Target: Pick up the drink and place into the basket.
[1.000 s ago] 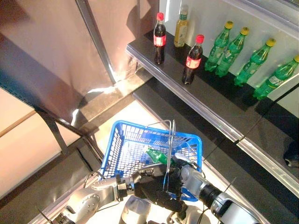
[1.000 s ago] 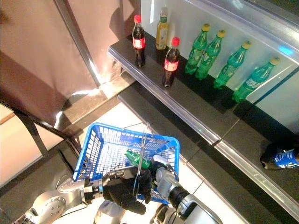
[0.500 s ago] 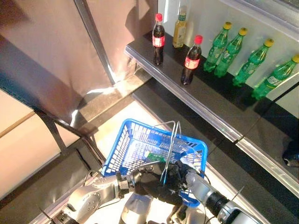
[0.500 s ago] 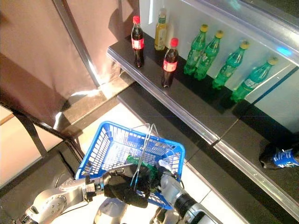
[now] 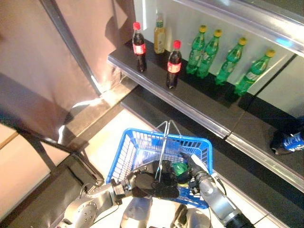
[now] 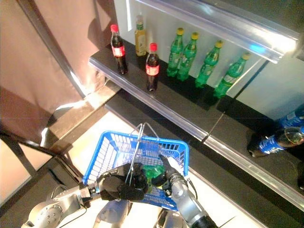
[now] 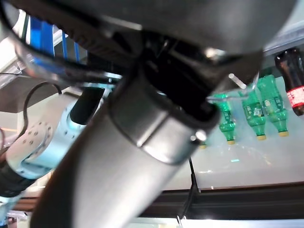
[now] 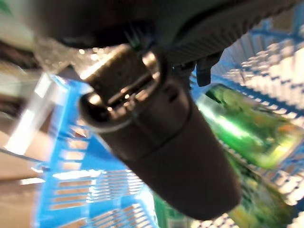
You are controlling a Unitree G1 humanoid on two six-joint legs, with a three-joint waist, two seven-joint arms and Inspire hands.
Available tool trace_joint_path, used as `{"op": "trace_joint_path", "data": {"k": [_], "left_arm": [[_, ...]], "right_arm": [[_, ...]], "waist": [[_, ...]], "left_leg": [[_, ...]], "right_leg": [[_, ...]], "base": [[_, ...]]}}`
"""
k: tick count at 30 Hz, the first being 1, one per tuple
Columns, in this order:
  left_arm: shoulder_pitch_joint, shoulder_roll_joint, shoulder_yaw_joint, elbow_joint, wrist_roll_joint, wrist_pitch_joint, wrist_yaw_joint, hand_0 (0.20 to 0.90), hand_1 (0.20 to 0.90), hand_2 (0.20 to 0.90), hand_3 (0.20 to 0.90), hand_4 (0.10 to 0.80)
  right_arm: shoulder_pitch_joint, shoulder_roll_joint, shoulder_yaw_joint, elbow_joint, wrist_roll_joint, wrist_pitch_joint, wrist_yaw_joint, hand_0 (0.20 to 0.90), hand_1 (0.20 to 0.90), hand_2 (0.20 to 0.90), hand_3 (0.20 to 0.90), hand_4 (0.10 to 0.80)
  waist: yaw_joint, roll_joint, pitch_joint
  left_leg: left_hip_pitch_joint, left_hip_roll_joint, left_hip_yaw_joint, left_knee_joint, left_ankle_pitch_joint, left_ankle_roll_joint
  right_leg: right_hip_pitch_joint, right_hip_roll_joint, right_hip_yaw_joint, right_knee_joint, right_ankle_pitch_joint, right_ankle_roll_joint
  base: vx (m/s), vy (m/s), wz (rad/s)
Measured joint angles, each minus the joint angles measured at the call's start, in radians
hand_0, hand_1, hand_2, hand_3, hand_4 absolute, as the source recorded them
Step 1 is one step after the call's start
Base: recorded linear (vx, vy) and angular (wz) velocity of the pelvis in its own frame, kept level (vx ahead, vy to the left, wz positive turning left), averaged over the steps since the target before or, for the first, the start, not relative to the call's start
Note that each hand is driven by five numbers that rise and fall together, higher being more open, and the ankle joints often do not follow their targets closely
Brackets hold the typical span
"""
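Left eye view gives me the shelf (image 5: 199,107) first, running across the top right, a dark ledge. On it stand two cola bottles (image 5: 174,64), one yellowish bottle (image 5: 159,34) behind them, and four green bottles (image 5: 227,61) in a row leaning against the back wall. A blue-labelled bottle (image 5: 287,142) stands on the same ledge at far right.

Below the shelf sits the blue basket (image 5: 142,149), its wire handles (image 5: 164,142) raised and meeting over the middle. My left hand (image 5: 152,183) is at the near rim, its fingers curled round the wire handles where they come together.

My right hand (image 5: 194,173) reaches in over the near right corner of the basket. The drink (image 5: 179,169), a green bottle, lies inside the basket, just beside that hand and touching it as far as I can see. In the right wrist view the drink (image 8: 247,130) lies on the mesh past the hand, and the right fingers are wide open, not wrapped on it.
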Motion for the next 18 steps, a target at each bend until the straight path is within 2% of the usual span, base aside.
{"op": "trace_joint_path", "data": {"k": [3, 8, 14, 18], "left_arm": [[0.047, -0.03, 0.019, 0.013, -0.017, -0.004, -0.004, 0.3, 0.3, 0.3, 0.2, 0.1], [0.097, -0.03, 0.038, 0.035, -0.017, -0.007, -0.006, 0.3, 0.3, 0.3, 0.2, 0.1], [0.144, -0.044, 0.088, 0.049, -0.021, -0.018, -0.008, 0.3, 0.3, 0.3, 0.2, 0.1], [0.205, -0.078, 0.106, 0.099, -0.021, -0.071, -0.008, 0.3, 0.3, 0.3, 0.2, 0.1]], "right_arm": [[0.072, -0.029, -0.046, -0.112, 0.0, -0.032, 0.062, 0.9, 0.9, 0.9, 0.9, 0.8], [0.157, -0.062, -0.105, -0.234, 0.003, -0.077, 0.145, 0.9, 0.9, 0.9, 0.9, 0.8], [0.235, -0.087, -0.167, -0.31, 0.076, -0.136, 0.186, 0.9, 0.9, 0.9, 0.9, 0.8], [0.321, -0.09, -0.259, -0.373, 0.126, -0.188, 0.209, 0.9, 0.9, 0.9, 0.9, 0.8]], "waist": [[-0.019, -0.004, -0.002], [-0.053, -0.016, -0.01], [-0.077, -0.026, -0.018], [-0.103, -0.032, -0.049]], "left_leg": [[0.022, 0.006, 0.022, -0.007, -0.004, 0.006], [0.056, 0.015, 0.048, -0.026, -0.009, 0.014], [0.067, 0.022, 0.062, -0.036, -0.01, 0.015], [0.085, 0.029, 0.088, -0.056, -0.01, 0.014]], "right_leg": [[0.013, 0.002, 0.021, -0.011, 0.007, 0.006], [0.033, 0.008, 0.046, -0.03, 0.015, 0.008], [0.037, 0.009, 0.057, -0.041, 0.02, 0.008], [0.04, 0.019, 0.08, -0.059, 0.027, 0.011]], "base": [[0.044, -0.001, -0.19], [0.031, -0.014, -0.15], [0.014, -0.019, -0.09], [-0.011, -0.053, -0.18]]}}
